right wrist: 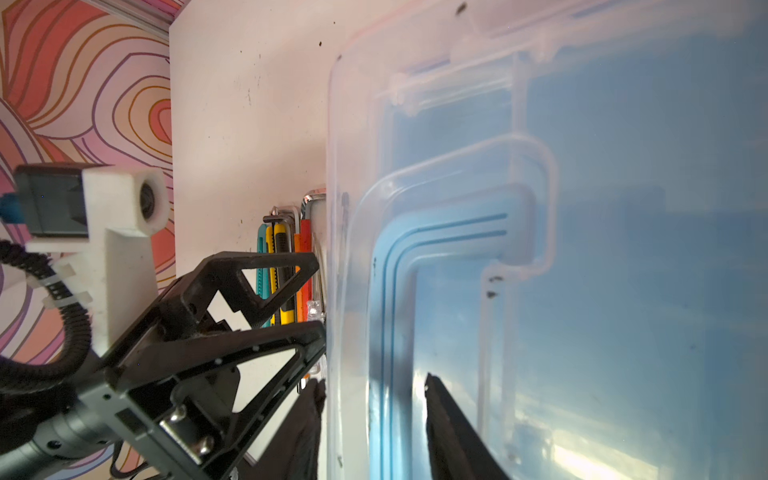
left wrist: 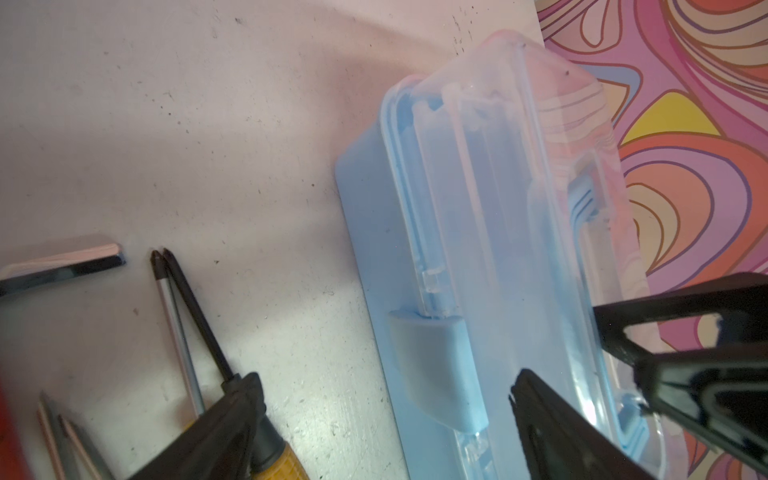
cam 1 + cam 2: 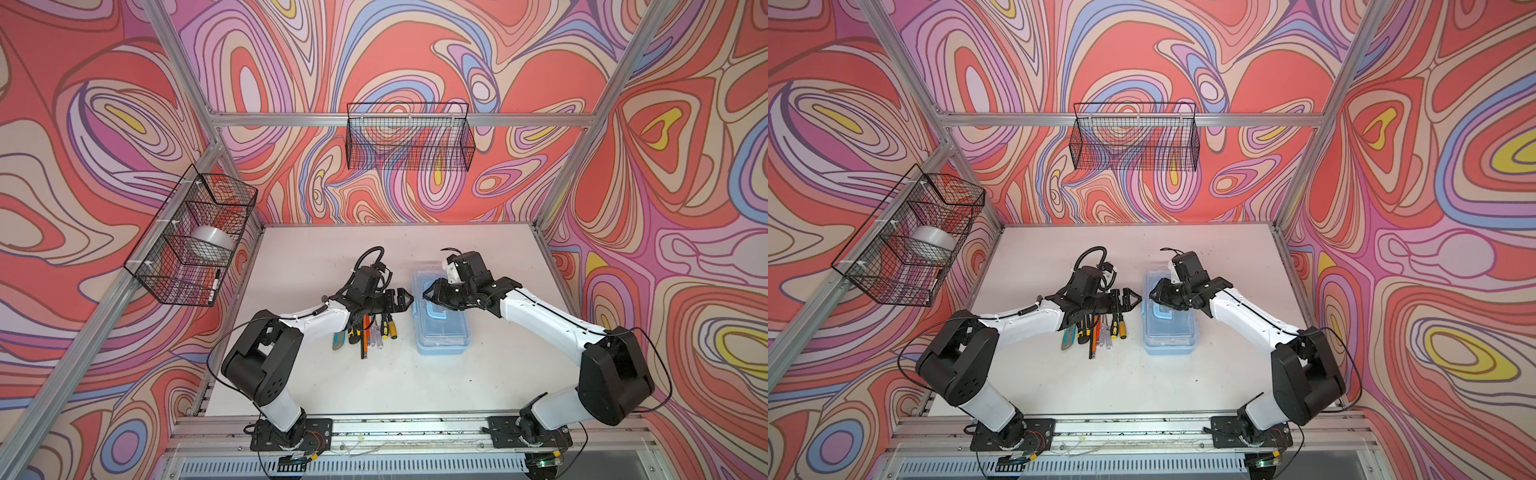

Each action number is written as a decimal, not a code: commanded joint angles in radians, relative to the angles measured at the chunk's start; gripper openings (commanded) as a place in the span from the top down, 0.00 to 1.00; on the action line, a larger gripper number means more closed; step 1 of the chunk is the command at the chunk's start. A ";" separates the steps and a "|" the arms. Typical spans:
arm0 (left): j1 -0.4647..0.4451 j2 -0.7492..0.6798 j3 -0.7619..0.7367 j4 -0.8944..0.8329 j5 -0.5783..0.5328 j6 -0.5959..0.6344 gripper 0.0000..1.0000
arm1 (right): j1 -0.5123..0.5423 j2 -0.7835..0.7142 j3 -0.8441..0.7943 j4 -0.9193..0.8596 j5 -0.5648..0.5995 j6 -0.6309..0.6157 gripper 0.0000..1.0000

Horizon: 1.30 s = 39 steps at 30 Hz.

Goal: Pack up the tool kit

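Clear lid (image 1: 623,249) of the tool kit (image 3: 440,328) fills the right wrist view; the right gripper (image 3: 427,293) straddles its left long rim, jaws part-spread (pinching or merely bracketing, I cannot tell). Beside the latch (image 2: 432,365) the left gripper (image 3: 409,301) gapes wide. Kit lies front-to-back on the table (image 3: 374,395), loose tools (image 3: 370,328) alongside, nearer the left arm.

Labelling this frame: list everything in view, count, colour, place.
tool kit box: 1, light blue with clear lid, on table
utility knives: 2, teal and yellow-black, left of box
sticks: 2, orange and red, same row
screwdrivers: count unclear, yellow and clear handles, same row
hex keys: count unclear, grey metal, same row
wire baskets: 2, black, on walls
tape roll: 1, whitish, left basket
left gripper: 1, black, open, beside box
right gripper: 1, black, over lid
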 commanded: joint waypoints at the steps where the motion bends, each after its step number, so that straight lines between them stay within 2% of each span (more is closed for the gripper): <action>1: -0.026 0.029 0.041 0.010 -0.002 0.000 0.06 | -0.002 0.031 0.026 -0.113 -0.005 -0.006 0.57; 3: -0.034 0.044 0.049 0.013 0.005 -0.004 0.06 | -0.001 0.038 0.031 -0.115 -0.017 -0.001 0.57; 8: -0.053 0.067 0.053 0.024 -0.001 -0.015 0.06 | -0.013 0.057 0.005 -0.048 -0.153 0.009 0.53; 16: -0.061 0.064 0.052 0.018 -0.010 -0.013 0.06 | -0.076 -0.004 -0.146 0.208 -0.372 0.105 0.54; 24: -0.061 0.077 0.060 0.032 -0.007 -0.023 0.07 | -0.082 0.017 -0.193 0.297 -0.451 0.156 0.54; 30: -0.062 0.074 0.058 0.033 -0.009 -0.021 0.07 | -0.084 0.013 -0.179 0.230 -0.393 0.100 0.55; 33: -0.062 0.085 0.069 0.031 -0.008 -0.015 0.07 | -0.087 0.023 -0.208 0.290 -0.419 0.123 0.56; 36: -0.062 0.090 0.071 0.036 -0.006 -0.014 0.07 | -0.089 0.035 -0.246 0.375 -0.447 0.174 0.60; 38: -0.062 0.090 0.073 0.036 -0.006 -0.015 0.07 | -0.089 0.036 -0.248 0.366 -0.428 0.169 0.71; 39: -0.062 0.087 0.070 0.038 -0.006 -0.016 0.07 | -0.090 0.032 -0.250 0.366 -0.424 0.169 0.71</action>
